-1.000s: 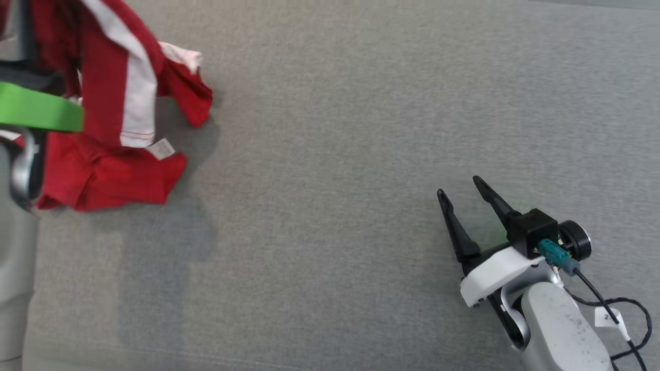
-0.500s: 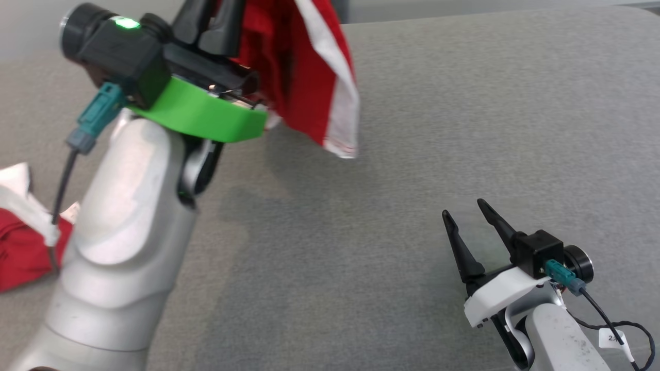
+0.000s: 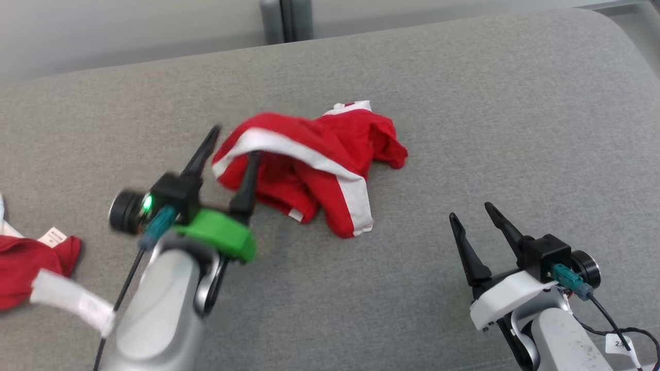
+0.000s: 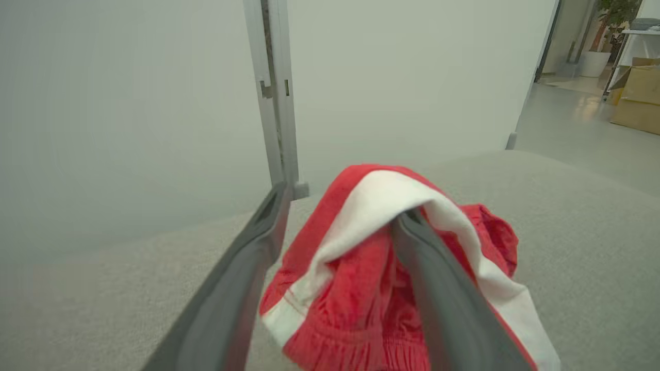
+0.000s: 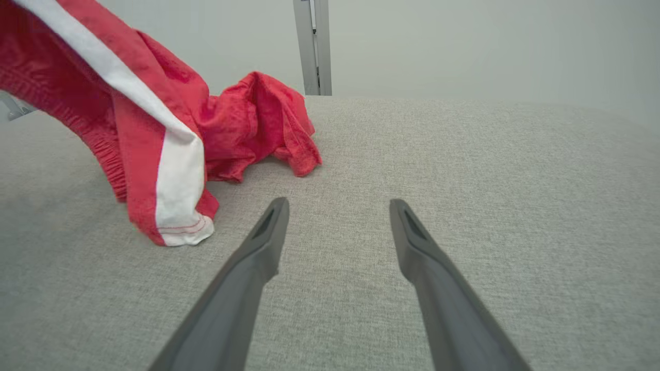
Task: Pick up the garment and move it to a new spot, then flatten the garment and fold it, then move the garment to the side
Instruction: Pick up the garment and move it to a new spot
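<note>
Place: you're looking at an office-like test space | Upper right, left wrist view: brown cardboard boxes (image 4: pixel 639 98), leafy green plant in a white pot (image 4: pixel 593 63), glossy pale corridor floor (image 4: pixel 562 118) | Background: plain pale partition wall (image 4: pixel 129 103), grey metal post (image 4: pixel 273 103) | Foreground: grey fabric-covered work surface (image 3: pixel 490 103)

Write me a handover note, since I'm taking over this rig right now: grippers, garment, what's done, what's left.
Left gripper: open, but a white-striped fold of the garment is draped over one finger; ease it clear before moving off.
Right gripper: open, empty, hovering over the grey cushion to the garment's right.
The garment is red with a white stripe and lies crumpled mid-cushion. A second red garment lies apart at the left edge.
Done: the garment seems set down at its new spot.
Left: flatten, fold, move aside.
</note>
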### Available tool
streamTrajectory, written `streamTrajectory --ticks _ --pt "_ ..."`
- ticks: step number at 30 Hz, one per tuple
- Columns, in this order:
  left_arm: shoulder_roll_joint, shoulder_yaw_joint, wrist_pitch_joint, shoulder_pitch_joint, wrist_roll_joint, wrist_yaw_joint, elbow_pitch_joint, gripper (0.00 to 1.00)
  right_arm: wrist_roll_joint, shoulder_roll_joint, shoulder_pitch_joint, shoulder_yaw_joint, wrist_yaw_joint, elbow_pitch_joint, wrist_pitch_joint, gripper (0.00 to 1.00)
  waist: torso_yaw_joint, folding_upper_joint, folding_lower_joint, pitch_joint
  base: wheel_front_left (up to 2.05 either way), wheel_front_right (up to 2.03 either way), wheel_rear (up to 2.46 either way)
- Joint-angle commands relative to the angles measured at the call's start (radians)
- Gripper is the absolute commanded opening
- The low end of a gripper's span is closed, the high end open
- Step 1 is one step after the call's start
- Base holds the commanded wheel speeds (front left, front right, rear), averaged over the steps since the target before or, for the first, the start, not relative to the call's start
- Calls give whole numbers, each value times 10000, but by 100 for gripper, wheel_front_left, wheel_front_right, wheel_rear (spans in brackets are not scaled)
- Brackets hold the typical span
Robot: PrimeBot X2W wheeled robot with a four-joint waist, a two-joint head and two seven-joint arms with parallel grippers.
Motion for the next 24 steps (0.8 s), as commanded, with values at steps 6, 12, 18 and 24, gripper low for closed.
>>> streamTrajectory --ticks 6,12,18,24 --pt "233 1176 -10 1958 144 -5 313 100 -227 -34 258 -172 -17 31 -3 100 532 0 0 -292 0 0 0" --pt "87 2058 -10 3215 472 -50 -118 100 -383 -36 550 -401 -17 112 -2 100 863 0 0 -827 0 0 0" --pt "-281 2435 -9 4169 909 -90 -1028 100 -356 -34 865 -307 -17 213 -2 100 1044 0 0 -1166 0 0 0" --pt "-408 2505 -8 4467 911 -88 -1378 100 -403 -37 857 26 -17 339 -2 100 1263 0 0 -1103 0 0 0"
